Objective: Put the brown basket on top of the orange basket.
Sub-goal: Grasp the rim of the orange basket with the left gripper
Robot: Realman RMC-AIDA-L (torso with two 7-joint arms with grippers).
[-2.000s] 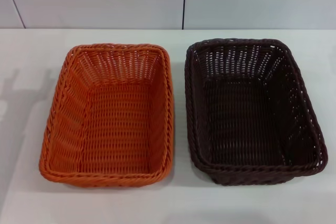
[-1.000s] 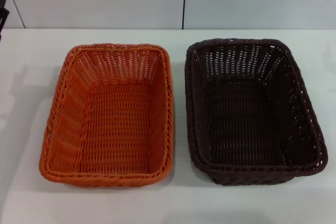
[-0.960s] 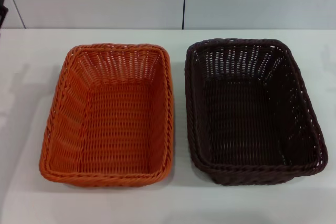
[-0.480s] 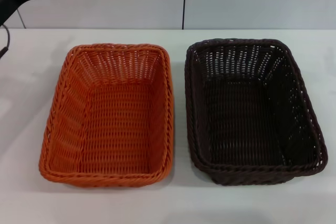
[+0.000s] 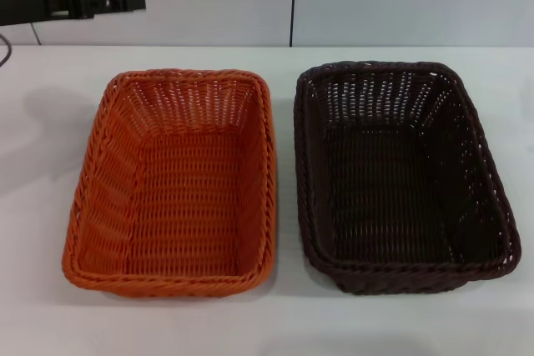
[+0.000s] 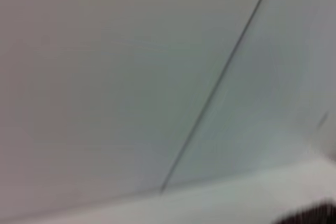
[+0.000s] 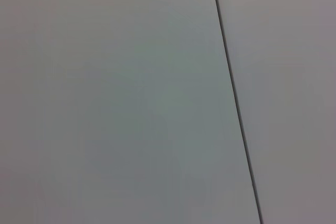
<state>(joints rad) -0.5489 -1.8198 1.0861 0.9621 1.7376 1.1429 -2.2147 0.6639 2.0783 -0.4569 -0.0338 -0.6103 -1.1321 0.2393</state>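
The brown basket [image 5: 405, 177] is sitting on the white table [image 5: 284, 314], on the right, just beside the orange basket [image 5: 175, 183] and not touching it. The left gripper [image 5: 125, 0] is hanging high at the far left, above the table; I cannot tell its jaws' state.

On the bench [image 5: 284, 323] the orange basket [image 5: 175, 181] lies left and the brown basket [image 5: 400, 177] right, side by side, just apart. The left pincer [image 5: 125, 0] hangs behind the orange basket.
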